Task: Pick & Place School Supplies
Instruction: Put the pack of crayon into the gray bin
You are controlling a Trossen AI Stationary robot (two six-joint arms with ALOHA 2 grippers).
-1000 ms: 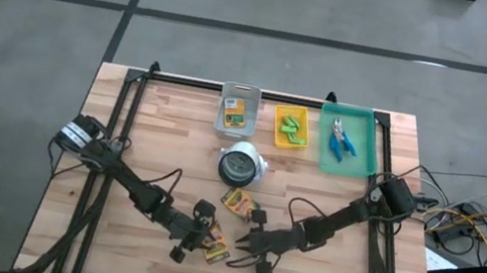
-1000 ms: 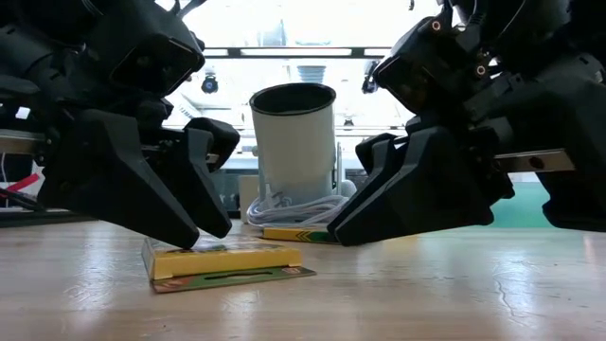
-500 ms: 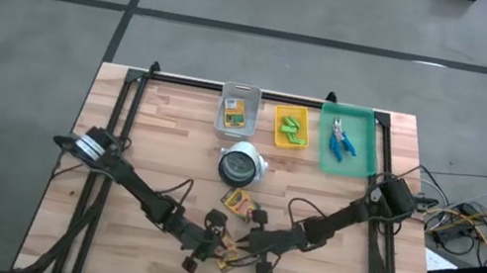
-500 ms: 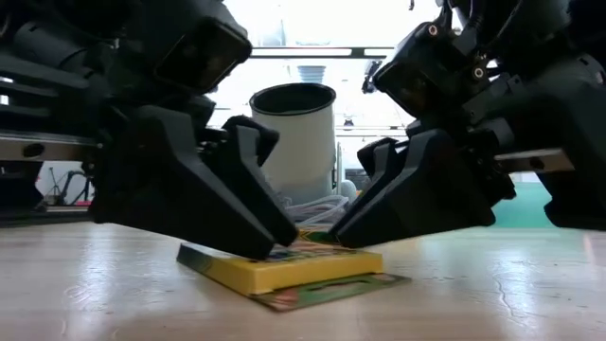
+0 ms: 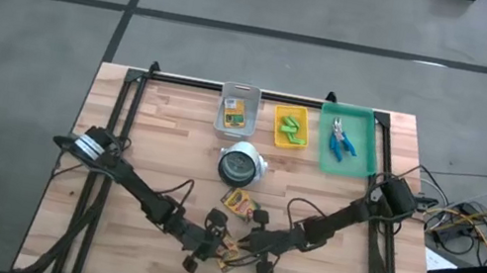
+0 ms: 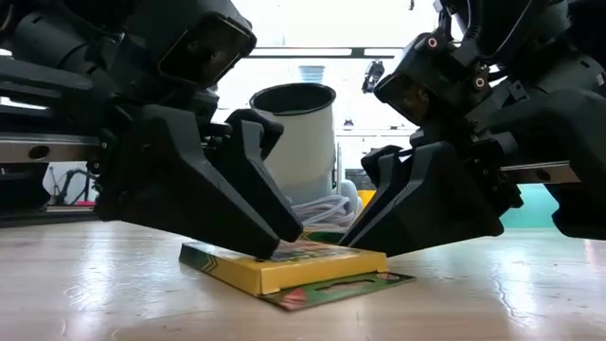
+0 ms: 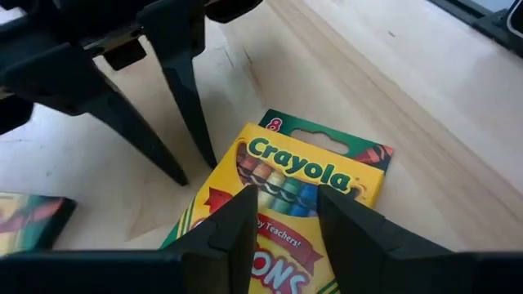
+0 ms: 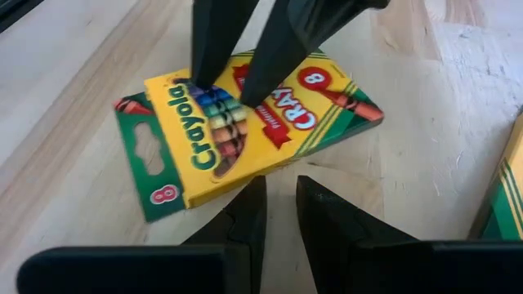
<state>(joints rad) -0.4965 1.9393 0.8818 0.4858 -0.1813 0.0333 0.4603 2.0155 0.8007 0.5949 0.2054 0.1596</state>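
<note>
A yellow-and-green crayon box (image 5: 225, 253) lies flat near the table's near edge, between my two grippers. My left gripper (image 7: 284, 200) stands over it with its fingers a narrow gap apart. My right gripper (image 8: 280, 189) is low at the box's right edge, its fingers also slightly apart. A second crayon box (image 5: 239, 201) lies flat behind them. The third crayon box (image 5: 235, 111) rests in a grey tray. Light-green sticks (image 5: 291, 128) fill a yellow tray. Blue-handled tools (image 5: 340, 140) lie in a green tray. My left gripper presses both fingertips (image 8: 198, 82) down on the box's printed top face (image 7: 288, 173), slanting down from the table's left. The box stays flat on the table. My right gripper has its tips on the table at the box's long edge (image 8: 270, 167); whether they touch it cannot be told.
A white cup (image 5: 241, 164) with a coiled cable stands at mid-table, just behind the second box. The three trays line the far edge. Bare wood lies to the left and right of the arms. Black frame rails run along both table sides.
My left gripper has moved toward the table's right, pressing on the crayon box. The box has slid along the table toward my right gripper and turned somewhat. In the last half second it has crept only slightly further right.
</note>
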